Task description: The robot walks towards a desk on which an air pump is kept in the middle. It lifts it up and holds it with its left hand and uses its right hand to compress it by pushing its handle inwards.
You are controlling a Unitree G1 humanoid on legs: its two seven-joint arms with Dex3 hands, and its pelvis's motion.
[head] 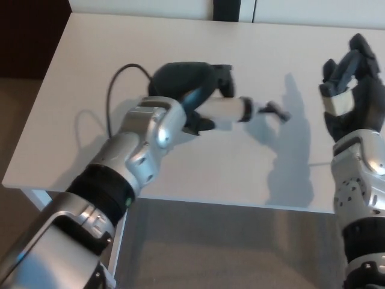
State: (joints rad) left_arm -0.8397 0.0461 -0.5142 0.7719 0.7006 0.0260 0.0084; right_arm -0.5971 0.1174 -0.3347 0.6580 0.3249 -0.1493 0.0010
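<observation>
The pump (231,109) is motion-blurred; its handle (274,111) is a dark smear, its shape unreadable. The left hand (189,90) covers the barrel's rear end, hiding where the hose (117,81) joins. The right hand (355,90) is cut off by the picture's right edge. The desk (180,48) stops short of the top edge.

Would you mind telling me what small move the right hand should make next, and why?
Probably keep drawing the right hand away to the right, as it has let go of the small black handle of the pale cylindrical air pump. The left hand holds the pump's barrel above the white desk, while the right hand sits apart with a clear gap, touching nothing.
</observation>
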